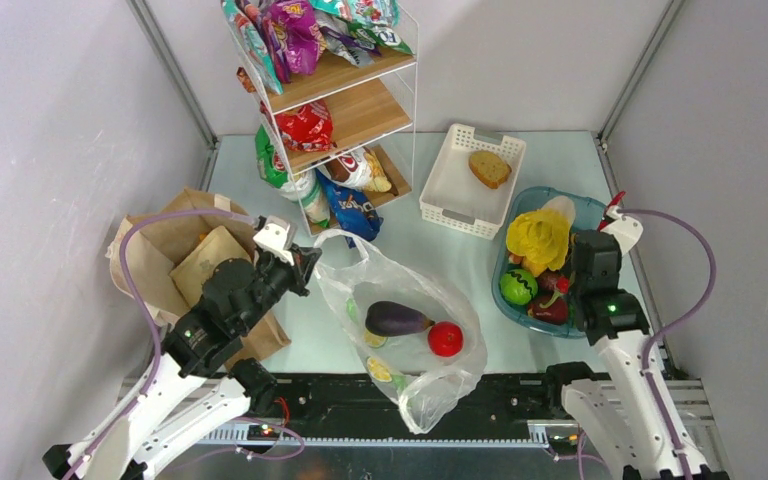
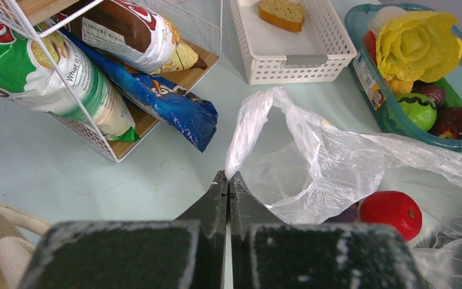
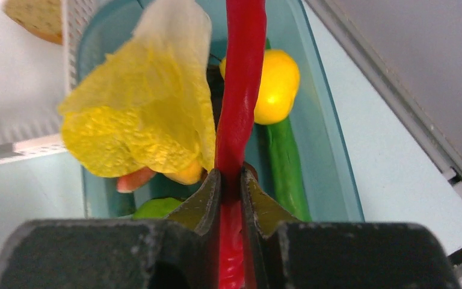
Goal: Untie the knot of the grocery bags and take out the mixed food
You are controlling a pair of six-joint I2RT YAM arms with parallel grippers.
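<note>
We see a pale blue-green table [image 1: 430,262] boxed in by plain grey walls [image 1: 50,120]; a wire rack [image 1: 360,110] of snack packets stands at the back; a white basket [image 1: 455,220] beside it holds a bread slice [image 1: 489,168]. The plastic bag [image 1: 440,290] lies mid-table, its mouth open, with the eggplant [image 1: 395,318] and tomato [image 1: 445,339] inside; the brown paper bag [image 1: 160,245] sits crumpled at the left. The left gripper [image 2: 227,177] is pinched tight on the plastic bag's handle strip; the right gripper [image 3: 231,180] clamps the long red chili [image 3: 240,90] over the blue-tinted tub [image 2: 385,114] of produce.
</note>
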